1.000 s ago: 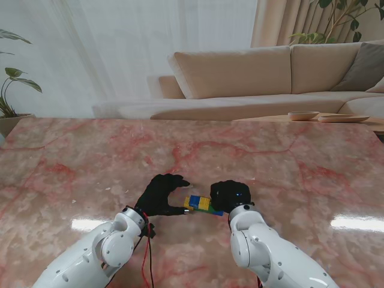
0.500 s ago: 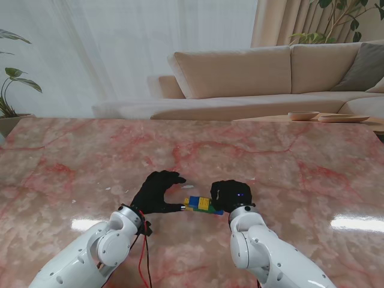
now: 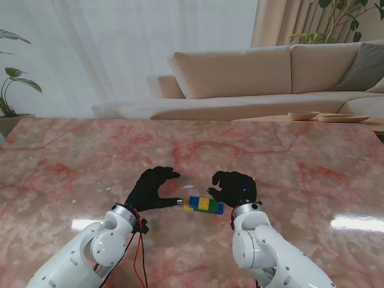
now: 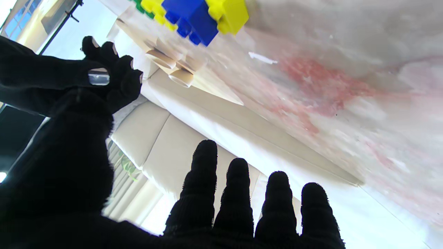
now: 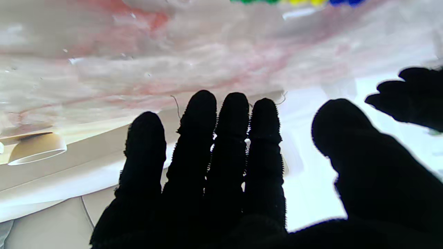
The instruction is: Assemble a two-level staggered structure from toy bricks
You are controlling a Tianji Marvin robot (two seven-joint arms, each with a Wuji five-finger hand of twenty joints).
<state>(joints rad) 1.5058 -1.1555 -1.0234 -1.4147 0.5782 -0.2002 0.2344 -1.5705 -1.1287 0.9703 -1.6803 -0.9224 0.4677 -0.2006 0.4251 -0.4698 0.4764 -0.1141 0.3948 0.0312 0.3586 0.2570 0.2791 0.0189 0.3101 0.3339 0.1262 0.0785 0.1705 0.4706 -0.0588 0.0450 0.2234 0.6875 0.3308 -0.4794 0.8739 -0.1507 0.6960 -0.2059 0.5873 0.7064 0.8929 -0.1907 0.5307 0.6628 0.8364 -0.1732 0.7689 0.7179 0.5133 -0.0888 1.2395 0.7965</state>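
Stand view: the toy brick structure [image 3: 204, 204] lies on the pink-veined marble table [image 3: 288, 162], near my edge, directly between the two black-gloved hands. It reads as a short row of bricks, blue and yellow on top, green showing at the right end and along the lower edge. How the two levels are offset cannot be made out at this size.

Left hand [image 3: 152, 188]: just left of the structure, palm turned toward it, fingers spread and curved, thumb stretched toward the bricks' left end. The silver thumb tip sits right by that end; contact or a thin gap cannot be told. It has hold of nothing.

Right hand [image 3: 234, 187]: at the right end of the structure and slightly farther from me, fingers curled and partly open. It holds nothing; the bricks' green end lies just beside its palm side.

Left wrist view: fingers [image 4: 238, 193] straight with empty space before them; blue and yellow bricks [image 4: 199, 15] sit on the table surface, clear of the fingertips; the other hand [image 4: 104, 77] is visible beyond.

Right wrist view: four fingers [image 5: 207, 145] side by side, thumb apart, nothing in the grasp. Only a thin edge of the bricks [image 5: 297, 2] shows at the frame's border.
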